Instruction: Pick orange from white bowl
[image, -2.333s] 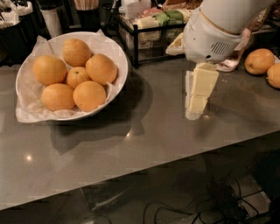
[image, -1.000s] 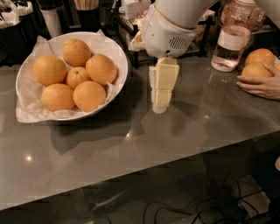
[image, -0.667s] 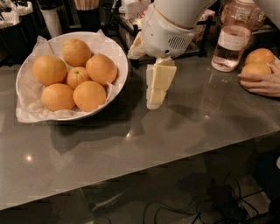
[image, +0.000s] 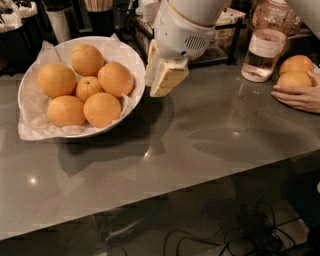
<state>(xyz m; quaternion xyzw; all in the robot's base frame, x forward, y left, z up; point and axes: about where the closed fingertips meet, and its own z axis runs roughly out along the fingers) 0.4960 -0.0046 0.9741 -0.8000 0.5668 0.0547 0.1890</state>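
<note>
The white bowl (image: 129, 56), lined with crumpled white paper (image: 31, 126), stands at the back left of the grey table. It holds several large, smooth oranges, among them one at the right (image: 116, 78) and one at the front (image: 102, 109). A smaller orange with a dark stem dot (image: 88, 88) lies in the middle of them. My gripper (image: 162, 76) hangs from the white wrist just right of the bowl's rim. It is above the table, tilted, and holds nothing that I can see.
A water bottle (image: 263, 46) stands at the back right. A person's hand (image: 299, 98) rests on the table against two loose oranges (image: 295, 80). A black rack (image: 222, 37) and dark containers (image: 57, 20) line the back edge.
My gripper has moved left, from the middle of the table to just beside the bowl's right rim, and it has tilted. The oranges in the bowl have not moved.
</note>
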